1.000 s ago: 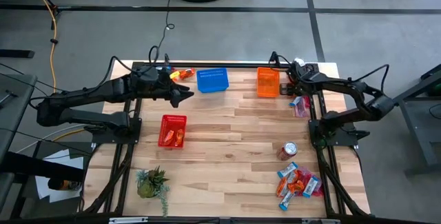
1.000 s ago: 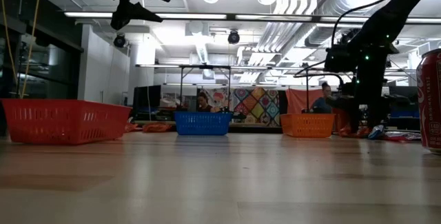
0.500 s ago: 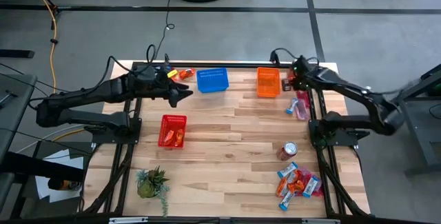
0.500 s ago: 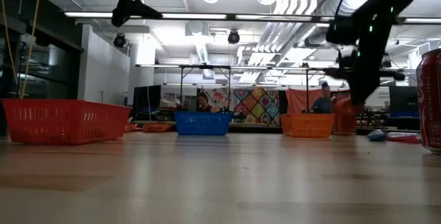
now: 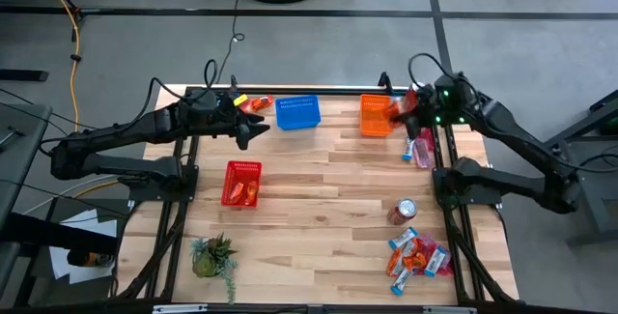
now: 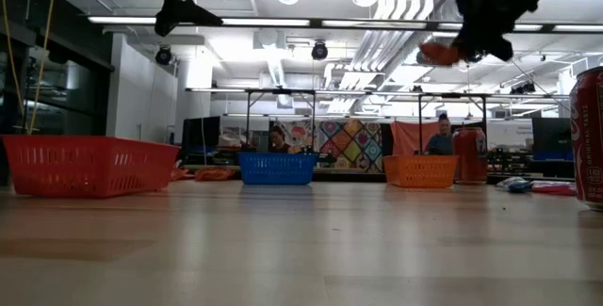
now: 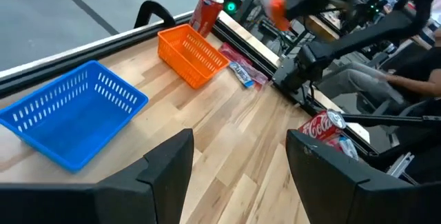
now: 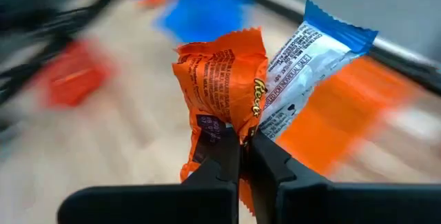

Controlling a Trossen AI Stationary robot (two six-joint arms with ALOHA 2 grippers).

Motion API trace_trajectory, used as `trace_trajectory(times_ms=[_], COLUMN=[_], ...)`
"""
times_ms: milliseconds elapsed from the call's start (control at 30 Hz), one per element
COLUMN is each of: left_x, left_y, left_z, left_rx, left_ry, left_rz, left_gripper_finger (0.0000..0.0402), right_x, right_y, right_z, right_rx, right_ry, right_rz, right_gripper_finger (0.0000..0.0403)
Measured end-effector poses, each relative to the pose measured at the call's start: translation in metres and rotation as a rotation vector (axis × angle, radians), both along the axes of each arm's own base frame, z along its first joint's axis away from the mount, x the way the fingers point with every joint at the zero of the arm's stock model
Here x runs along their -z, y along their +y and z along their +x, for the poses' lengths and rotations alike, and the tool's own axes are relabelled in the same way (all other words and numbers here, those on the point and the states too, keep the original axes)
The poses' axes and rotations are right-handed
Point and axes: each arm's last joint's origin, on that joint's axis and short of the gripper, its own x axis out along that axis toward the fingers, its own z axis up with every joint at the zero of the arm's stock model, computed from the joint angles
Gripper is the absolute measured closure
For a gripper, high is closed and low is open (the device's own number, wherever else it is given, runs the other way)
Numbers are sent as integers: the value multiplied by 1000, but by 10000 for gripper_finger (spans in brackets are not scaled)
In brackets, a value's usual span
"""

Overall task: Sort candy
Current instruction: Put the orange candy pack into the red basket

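Right gripper (image 8: 240,156): clamped on orange candy packet (image 8: 220,89) and blue-and-white candy bar (image 8: 310,62); orange basket (image 5: 376,115) just beneath.

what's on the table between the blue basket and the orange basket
Nothing. In the high view the stretch of wood between the blue basket and the orange basket is bare; the left wrist view shows the same gap.

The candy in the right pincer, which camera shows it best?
Right wrist view: an orange packet and a blue-white one fill it, pinched together. The high, low and left wrist views show only an orange blur.
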Motion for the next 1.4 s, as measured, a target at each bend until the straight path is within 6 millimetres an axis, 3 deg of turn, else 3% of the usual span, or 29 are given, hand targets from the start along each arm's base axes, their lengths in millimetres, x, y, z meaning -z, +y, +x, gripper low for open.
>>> trace_trajectory(times_ms=[200, 367, 500, 633, 833, 1033, 1400], left_x=[-9, -19, -19, -5, 11, 21, 27], left_y=[1, 1, -4, -12, -13, -10, -20], left_z=[3, 12, 36, 68, 103, 119, 127], left_rx=[15, 48, 155, 245, 156, 128, 189], left_ry=[-77, -208, -258, -236, -267, -309, -358], left_rz=[68, 115, 268, 463, 636, 635, 624], left_gripper_finger=[183, 183, 183, 183, 183, 183, 183], right_x=[-12, -15, -16, -17, -8, -2, 10], right_y=[32, 45, 50, 53, 63, 72, 80], right_z=[15, 45, 76, 107, 143, 160, 175], right_rx=[-211, -248, -229, -211, -174, -106, -90], right_ry=[-78, -88, -132, -222, -306, -321, -315], right_rz=[-151, -328, -459, -535, -585, -639, -640], right_gripper_finger=[402, 402, 402, 402, 403, 403, 403])
